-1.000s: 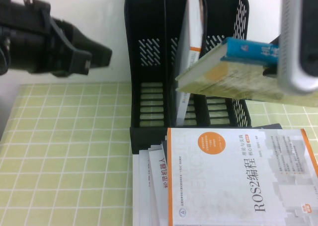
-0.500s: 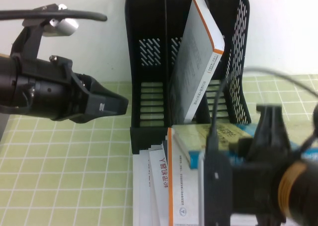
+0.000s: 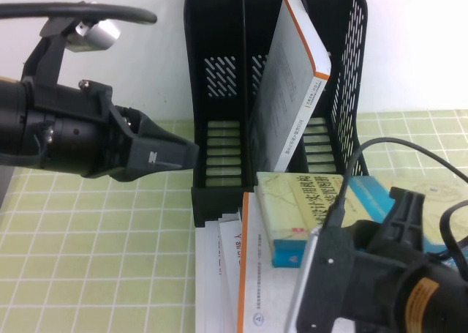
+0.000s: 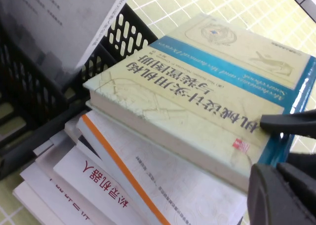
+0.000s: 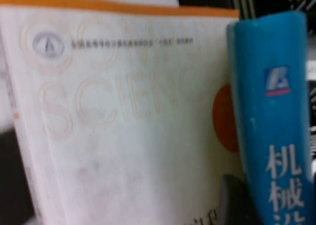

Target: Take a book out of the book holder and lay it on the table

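Green cloth with a white grid covers the table (image 3: 88,260). At its far edge, near the middle, stands the black holder (image 3: 219,99), tall, with slotted and perforated walls. A thin white book (image 3: 292,84) with an orange edge leans tilted inside one of its compartments.

Just in front of the holder, toward the near edge, lies a fanned stack of white books (image 3: 227,274), one with an orange border. On top of this stack the book (image 3: 307,208) is held tilted, out of the holder, pale yellow cover up, with a blue band and a bright blue spine.

The left arm reaches in from the left edge. Its left gripper (image 3: 172,156) hovers in the air just beside the holder's left wall, touching nothing; its black fingers (image 3: 157,156) look drawn together into one wedge.

The right arm fills the near right corner. The right gripper (image 4: 284,146) is at the book's spine end. From the left wrist view, one dark finger (image 4: 291,123) lies on the cover and another sits below the spine, clamped on the book.
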`<state>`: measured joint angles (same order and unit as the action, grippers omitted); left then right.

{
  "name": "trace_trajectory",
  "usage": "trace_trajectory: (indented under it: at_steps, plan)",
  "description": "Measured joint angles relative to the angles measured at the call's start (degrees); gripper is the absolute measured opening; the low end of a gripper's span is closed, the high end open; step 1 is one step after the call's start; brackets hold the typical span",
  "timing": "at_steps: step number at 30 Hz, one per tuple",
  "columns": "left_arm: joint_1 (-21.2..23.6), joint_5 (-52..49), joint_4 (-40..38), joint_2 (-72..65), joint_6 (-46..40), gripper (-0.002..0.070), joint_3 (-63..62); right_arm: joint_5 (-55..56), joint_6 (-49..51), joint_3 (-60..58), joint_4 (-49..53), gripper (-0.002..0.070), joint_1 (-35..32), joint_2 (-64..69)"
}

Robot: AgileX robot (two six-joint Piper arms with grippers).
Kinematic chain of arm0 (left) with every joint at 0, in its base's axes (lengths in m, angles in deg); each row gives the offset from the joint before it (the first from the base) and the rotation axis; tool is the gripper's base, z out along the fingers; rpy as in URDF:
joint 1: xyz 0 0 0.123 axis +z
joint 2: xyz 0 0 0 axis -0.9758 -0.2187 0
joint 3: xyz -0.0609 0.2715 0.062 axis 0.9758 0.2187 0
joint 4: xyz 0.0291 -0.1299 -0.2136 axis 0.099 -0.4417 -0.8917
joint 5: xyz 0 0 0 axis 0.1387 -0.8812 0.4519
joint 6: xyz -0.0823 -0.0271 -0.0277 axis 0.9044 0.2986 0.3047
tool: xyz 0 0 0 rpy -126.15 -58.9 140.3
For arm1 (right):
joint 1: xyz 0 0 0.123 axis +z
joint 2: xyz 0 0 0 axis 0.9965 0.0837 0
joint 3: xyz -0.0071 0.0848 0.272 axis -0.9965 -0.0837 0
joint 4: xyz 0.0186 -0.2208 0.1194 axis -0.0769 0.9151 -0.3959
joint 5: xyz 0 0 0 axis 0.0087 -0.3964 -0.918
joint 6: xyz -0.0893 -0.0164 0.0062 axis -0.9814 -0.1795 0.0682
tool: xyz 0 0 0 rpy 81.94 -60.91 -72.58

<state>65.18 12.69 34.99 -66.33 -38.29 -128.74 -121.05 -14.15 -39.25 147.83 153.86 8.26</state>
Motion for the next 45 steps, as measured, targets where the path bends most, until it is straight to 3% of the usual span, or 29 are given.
trace_trajectory:
  at_steps: [8,16,18,22,25,28,33,37,40,45]
  plan:
    - [0.0,-0.13,0.0,-0.1,-0.47,-0.0003,0.0,5.68,0.64,4.76,-10.19,0.0431,0.24,0.86]
    - [0.0,-0.13,0.0,-0.1,-1.18,-0.0003,0.0,-2.7,-18.7,16.17,-29.25,0.0442,0.24,0.37]
    - [0.0,-0.13,0.36,0.58,-1.44,-0.0003,0.12,-6.38,-23.52,20.32,-31.6,0.0377,0.24,-1.12]
    - [0.0,-0.01,2.73,5.17,-0.94,-0.0003,0.23,-13.67,-31.68,26.92,-34.07,0.0099,0.24,-6.86]
    - [0.0,-0.01,8.14,11.25,1.93,-0.0003,0.23,-17.5,-33.6,28.22,-34.3,0.0028,0.24,-12.74]
    - [0.0,0.59,14.79,19.52,6.18,-0.0003,2.36,-21.1,-32.95,27.79,-34.51,0.0008,0.24,-18.87]
    - [0.0,4.68,25.34,37.94,15.08,-0.0003,12.7,-21.34,-26.08,20.69,-34.48,0.0,0.24,-30.15]
    - [0.0,14.99,27.57,53.07,22.9,-0.0003,26.14,-9.24,-17.19,8.13,-33.27,-0.0001,0.24,-37.91]
    - [0.0,23.05,26.49,60.33,24.39,-0.0003,36.4,2.24,-3.54,-1.77,-25.39,-0.0001,0.24,-39.45]
    - [0.0,26.77,26.15,62.12,24.4,-0.0003,46.91,5.63,22.87,-13.06,-7.18,-0.0001,0.24,-36.26]
